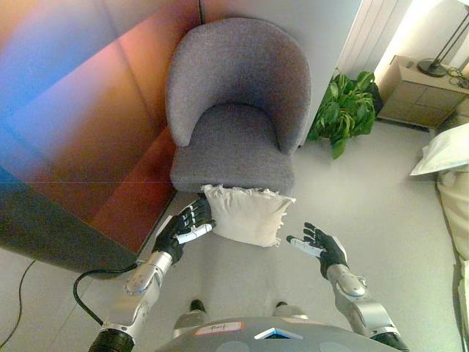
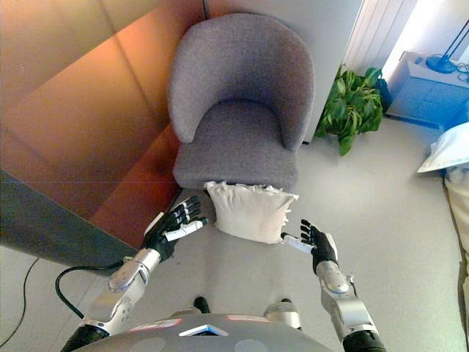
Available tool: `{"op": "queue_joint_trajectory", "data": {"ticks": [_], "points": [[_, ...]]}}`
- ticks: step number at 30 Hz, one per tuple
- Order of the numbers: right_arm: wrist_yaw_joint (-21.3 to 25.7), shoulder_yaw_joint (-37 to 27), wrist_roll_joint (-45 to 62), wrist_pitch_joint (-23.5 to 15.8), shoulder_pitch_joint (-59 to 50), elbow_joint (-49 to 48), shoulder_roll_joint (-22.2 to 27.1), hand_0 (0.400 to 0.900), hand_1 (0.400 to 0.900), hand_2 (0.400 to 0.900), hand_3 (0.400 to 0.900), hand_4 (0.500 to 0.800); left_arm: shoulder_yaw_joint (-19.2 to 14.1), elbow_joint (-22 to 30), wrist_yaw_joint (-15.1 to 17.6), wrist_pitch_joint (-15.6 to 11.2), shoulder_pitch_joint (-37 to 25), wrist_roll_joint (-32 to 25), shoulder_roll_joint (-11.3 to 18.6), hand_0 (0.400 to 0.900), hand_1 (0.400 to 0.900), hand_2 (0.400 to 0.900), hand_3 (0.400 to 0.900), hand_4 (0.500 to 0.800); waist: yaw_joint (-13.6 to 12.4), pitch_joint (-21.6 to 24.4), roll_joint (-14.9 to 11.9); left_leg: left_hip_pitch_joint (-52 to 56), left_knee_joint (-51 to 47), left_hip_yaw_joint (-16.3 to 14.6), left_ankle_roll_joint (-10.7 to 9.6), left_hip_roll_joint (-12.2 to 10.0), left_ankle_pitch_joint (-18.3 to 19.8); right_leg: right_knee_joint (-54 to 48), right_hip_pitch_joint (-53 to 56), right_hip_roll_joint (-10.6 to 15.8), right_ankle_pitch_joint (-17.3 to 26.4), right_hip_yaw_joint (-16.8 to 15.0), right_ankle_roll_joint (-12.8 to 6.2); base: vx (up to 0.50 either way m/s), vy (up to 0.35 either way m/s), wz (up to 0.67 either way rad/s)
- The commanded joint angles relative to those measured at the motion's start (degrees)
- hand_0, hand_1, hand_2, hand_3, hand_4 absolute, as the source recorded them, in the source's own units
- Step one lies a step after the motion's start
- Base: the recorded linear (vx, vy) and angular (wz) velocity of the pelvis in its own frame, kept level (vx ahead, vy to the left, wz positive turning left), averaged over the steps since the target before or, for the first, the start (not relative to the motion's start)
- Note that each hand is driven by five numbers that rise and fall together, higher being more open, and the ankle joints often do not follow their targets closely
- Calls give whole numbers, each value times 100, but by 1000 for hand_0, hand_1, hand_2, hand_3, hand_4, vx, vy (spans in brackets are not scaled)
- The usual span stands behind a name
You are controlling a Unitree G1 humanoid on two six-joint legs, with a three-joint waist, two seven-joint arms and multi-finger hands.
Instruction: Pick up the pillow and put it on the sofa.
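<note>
Two dark hands reach out low in the view, one on each side of a cream pillow (image 1: 245, 213). On the left side, the left hand (image 1: 187, 226) is right up against the pillow's left edge, and it looks like it is touching it. Its fingers are straight and a little spread, with the dark tips pointing at the cloth, and they are not curled round anything. Over on the other side, the right hand (image 1: 319, 246) is just beside the pillow's lower right corner. In the left eye view there is a small gap between them, and in the right eye view its black thumb tip looks very close to the corner, so I cannot tell if it touches. Its fingers are straight and spread apart too, and it holds nothing. The pillow is on the pale floor (image 1: 366, 191), leaning against the front edge of the seat of a grey armchair (image 1: 236, 103). This chair has a round back and its seat has nothing on it. A reddish-brown wall panel (image 1: 80, 125) stands to the left of the chair. A green plant (image 1: 344, 106) sits on the floor to the right of the chair. Farther right there is a low cabinet (image 1: 421, 92) with a lamp base on top, and white bedding (image 1: 448, 150) shows at the right edge.
</note>
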State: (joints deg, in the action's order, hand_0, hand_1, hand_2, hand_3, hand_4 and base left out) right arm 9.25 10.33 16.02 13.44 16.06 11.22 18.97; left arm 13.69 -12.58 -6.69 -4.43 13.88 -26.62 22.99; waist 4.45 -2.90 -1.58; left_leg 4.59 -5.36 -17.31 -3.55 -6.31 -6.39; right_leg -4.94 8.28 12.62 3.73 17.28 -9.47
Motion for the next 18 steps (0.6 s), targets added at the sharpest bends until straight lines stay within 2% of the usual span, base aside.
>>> {"op": "queue_joint_trajectory", "data": {"ticks": [1, 8, 13, 17, 18], "points": [[23, -111, -143, -341, -441, -541, 116, 900, 900, 900, 900, 800, -386, 655, 52, -542, -468, 126, 91, 900, 900, 900, 900, 800, -178, -81, -2, 602, 36, -40, -4, -133, 732, -6, -103, -298, 79, 38, 103, 12, -35, -1], [-1, -92, -144, -386, -386, -539, 133, 900, 900, 900, 900, 800, -375, 673, 84, -555, -401, 112, 101, 900, 900, 900, 900, 800, -169, -99, -2, 582, 36, 4, -48, -222, 678, -6, -104, -413, 9, -24, 186, 28, -82, -1], [-1, -76, -115, -444, -478, -480, 209, 900, 900, 900, 900, 800, -365, 677, 115, -588, -461, 48, 115, 900, 900, 900, 900, 800, -177, -220, -20, 512, 184, 49, -149, -381, 528, -6, -130, -535, -32, -132, 338, 32, -130, -5], [-43, -47, -119, -478, -568, -419, 335, 900, 900, 900, 900, 800, -314, 647, 131, -669, -461, -23, 87, 900, 900, 900, 900, 800, -145, -358, -103, 78, 1293, 118, -253, -666, 301, 95, -218, -562, -61, -192, 523, 52, -137, -14], [-86, -64, -97, -477, -564, -431, 405, 900, 900, 900, 900, 800, -311, 663, 134, -656, -448, -27, 73, 900, 900, 900, 900, 800, -138, -412, -145, -104, 1886, 186, -270, -784, 160, 178, -255, -574, -81, -213, 613, 90, -149, -23]]}}
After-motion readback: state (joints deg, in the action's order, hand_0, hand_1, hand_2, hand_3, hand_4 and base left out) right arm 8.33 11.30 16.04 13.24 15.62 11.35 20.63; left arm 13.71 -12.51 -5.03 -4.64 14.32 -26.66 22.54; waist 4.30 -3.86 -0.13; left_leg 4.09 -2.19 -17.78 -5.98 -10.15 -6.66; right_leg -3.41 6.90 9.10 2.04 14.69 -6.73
